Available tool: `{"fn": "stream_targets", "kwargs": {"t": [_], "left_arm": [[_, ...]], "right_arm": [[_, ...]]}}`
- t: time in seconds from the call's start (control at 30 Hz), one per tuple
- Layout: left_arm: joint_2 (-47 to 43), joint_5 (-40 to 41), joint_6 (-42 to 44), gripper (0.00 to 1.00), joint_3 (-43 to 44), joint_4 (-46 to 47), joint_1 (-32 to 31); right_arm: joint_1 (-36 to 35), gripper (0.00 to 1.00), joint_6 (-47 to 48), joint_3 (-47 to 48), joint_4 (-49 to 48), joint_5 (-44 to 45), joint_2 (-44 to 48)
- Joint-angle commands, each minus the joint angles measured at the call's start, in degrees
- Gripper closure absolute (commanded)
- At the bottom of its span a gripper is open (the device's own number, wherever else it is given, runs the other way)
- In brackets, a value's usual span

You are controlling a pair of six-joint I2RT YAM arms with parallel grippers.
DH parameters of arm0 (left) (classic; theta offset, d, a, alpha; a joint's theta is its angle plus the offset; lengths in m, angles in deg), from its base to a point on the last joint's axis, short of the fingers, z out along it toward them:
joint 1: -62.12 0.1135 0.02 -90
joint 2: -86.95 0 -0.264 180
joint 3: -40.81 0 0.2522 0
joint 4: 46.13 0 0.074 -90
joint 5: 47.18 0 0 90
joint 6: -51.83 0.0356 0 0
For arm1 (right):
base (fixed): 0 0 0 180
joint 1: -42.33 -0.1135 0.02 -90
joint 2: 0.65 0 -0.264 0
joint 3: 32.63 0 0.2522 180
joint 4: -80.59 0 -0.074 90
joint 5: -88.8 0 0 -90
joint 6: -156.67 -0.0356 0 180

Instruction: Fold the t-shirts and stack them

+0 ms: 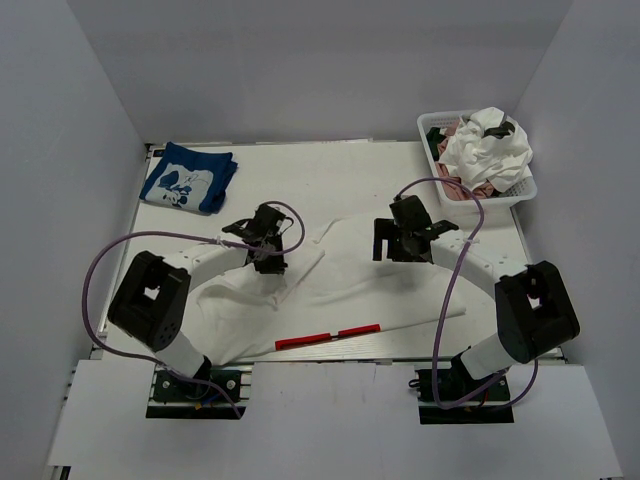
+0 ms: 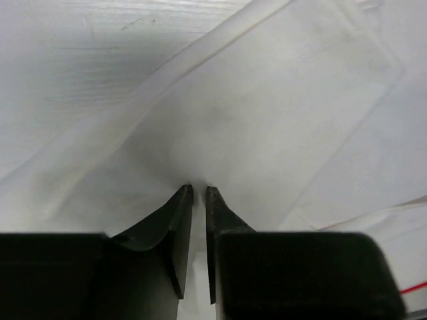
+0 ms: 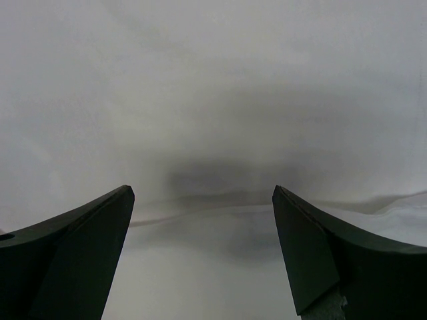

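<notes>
Left gripper [image 2: 199,189] pinches the large white cloth t-shirt [image 1: 350,285] on white tabletop [image 1: 330,180]; right gripper [image 3: 203,191], at its three o'clock, gapes empty; grey walls [image 1: 320,70].

The top camera looks down from above the near edge over the whole table [image 1: 330,168]. Both wrist cameras sit very close over the white t-shirt [image 1: 370,280], which all three views share.

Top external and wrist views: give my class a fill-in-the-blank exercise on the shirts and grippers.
1. The folded blue cloth t-shirt with a white graphic lies at the far ___ corner of the table.
2. The large white cloth t-shirt spread mid-table carries a ___ print.
3. The left gripper pinches that shirt; the right gripper has its jaws ___.
Missing words: left; red; open.
</notes>
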Motion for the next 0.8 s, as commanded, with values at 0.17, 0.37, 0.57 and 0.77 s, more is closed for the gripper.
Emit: {"fn": "stream_targets", "kwargs": {"t": [0.17,0.37,0.57,0.77], "left_arm": [[-7.4,-3.0,2.2,1.00,1.2,2.5,0.0],[-9.1,0.3,2.2,1.00,1.2,1.7,0.0],[-10.1,12.1,5.3,1.00,3.3,1.7,0.9],[-1.2,26.5,19.6,1.00,13.5,7.5,2.8]], "right_arm": [[0.3,0.10,-0.4,-0.4,0.6,3.9,-0.1],[0.2,0.10,-0.1,-0.9,0.5,4.2,0.3],[0.2,0.10,-0.3,-1.6,0.0,4.1,0.4],[0.6,0.10,-0.1,-0.9,0.2,6.1,-0.5]]}}
